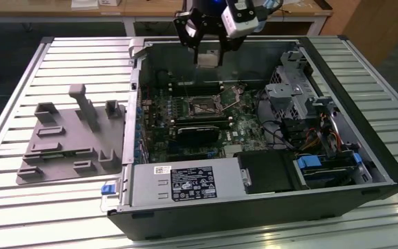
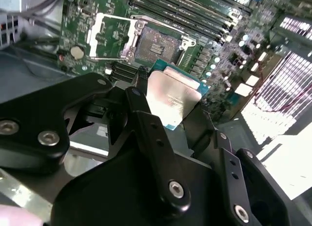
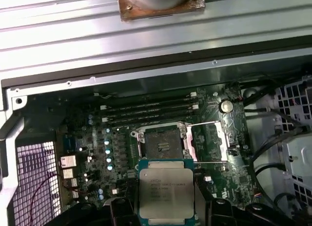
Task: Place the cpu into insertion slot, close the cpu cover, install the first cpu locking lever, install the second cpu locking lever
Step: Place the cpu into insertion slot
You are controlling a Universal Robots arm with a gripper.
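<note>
Exterior view, top centre: my gripper point(image 1: 209, 60) pinches the cpu point(image 1: 209, 56) by its edges, well above the insertion slot point(image 1: 202, 108) mid-frame. Risk: chip slipping, or landing skewed and damaging the slot.

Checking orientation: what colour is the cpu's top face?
The cpu is silver-grey on top with a teal-green rim; clearest in the first wrist view.

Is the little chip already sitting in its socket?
No, the gripper holds the cpu in the air, and the insertion slot lies bare.
</note>
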